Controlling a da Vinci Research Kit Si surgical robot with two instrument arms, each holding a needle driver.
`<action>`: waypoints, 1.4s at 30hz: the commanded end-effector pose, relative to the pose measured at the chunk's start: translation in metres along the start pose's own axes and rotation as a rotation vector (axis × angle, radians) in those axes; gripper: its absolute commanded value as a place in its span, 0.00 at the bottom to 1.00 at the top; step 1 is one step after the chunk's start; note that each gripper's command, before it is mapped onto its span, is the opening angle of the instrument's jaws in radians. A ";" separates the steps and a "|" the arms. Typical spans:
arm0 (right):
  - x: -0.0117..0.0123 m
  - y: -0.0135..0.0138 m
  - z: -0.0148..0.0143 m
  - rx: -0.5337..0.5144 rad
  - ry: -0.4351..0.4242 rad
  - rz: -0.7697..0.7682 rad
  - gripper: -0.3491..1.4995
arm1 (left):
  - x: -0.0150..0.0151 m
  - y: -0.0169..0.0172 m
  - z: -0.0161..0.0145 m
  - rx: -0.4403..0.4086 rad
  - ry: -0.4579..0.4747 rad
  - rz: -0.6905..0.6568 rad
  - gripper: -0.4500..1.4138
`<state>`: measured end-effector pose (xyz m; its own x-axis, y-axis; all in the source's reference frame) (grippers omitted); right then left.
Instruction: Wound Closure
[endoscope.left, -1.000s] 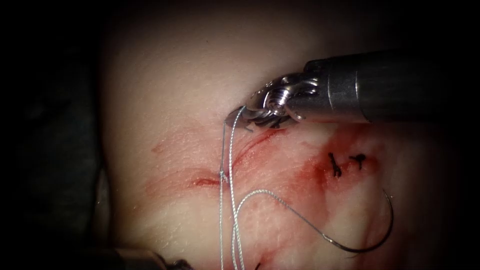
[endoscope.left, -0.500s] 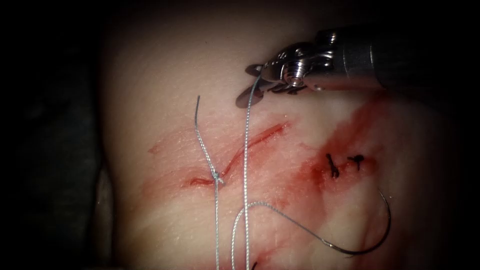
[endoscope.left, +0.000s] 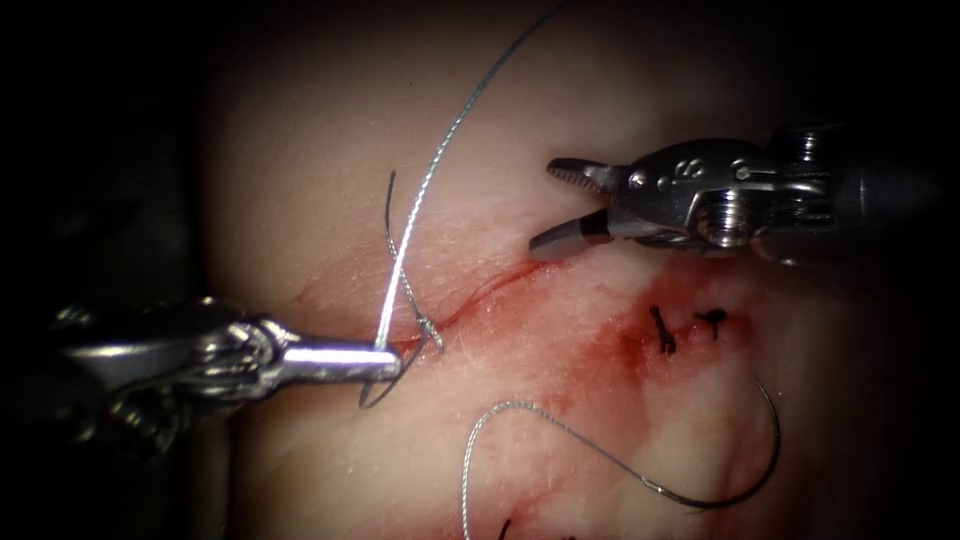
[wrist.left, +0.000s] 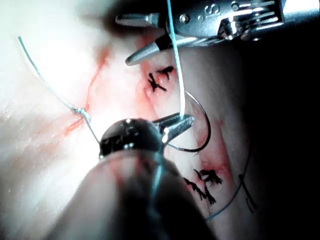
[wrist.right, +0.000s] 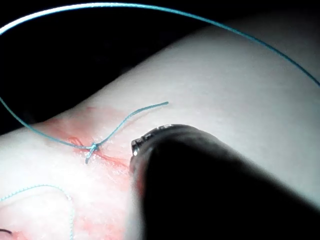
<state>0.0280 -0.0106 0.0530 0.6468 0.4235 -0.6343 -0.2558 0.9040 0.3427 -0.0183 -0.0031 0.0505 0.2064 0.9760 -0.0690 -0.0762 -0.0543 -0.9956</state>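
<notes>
left tool (endoscope.left: 385, 360): polished metal, glossy
right tool (endoscope.left: 565, 205): shiny metal, toothed jaws
thread (endoscope.left: 440, 150): twisted, pale, slight sheen
needle (endoscope.left: 740, 480): thin dark metal
tissue (endoscope.left: 320, 150): pale, moist, smooth

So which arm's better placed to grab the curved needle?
Probably right: the right tool, fingers open and empty, sits nearer the dark curved needle lying on the pale tissue; the left tool is shut on the pale braided thread.

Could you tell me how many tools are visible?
2. The left hand, at the cut's left end, is shut on the thread; the right hand, above the cut, is open, empty. The needle lies on the tissue, lower right.
</notes>
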 end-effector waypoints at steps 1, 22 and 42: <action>0.0007 -0.0014 0.0006 -0.023 0.041 0.053 0.24 | 0.0001 -0.0011 0.0006 -0.037 0.041 -0.007 0.00; -0.0009 -0.0094 0.0122 0.439 0.563 0.072 0.00 | 0.0015 -0.0046 0.0038 -0.129 0.127 -0.121 0.00; 0.0006 -0.0093 0.0112 0.642 1.021 0.516 0.00 | 0.0013 -0.0161 0.0017 -0.020 0.286 -0.122 0.00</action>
<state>0.0378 -0.0194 0.0568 -0.3261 0.8206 -0.4694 0.2566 0.5547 0.7915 -0.0179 -0.0004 0.0659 0.4847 0.8739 0.0371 -0.0144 0.0504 -0.9986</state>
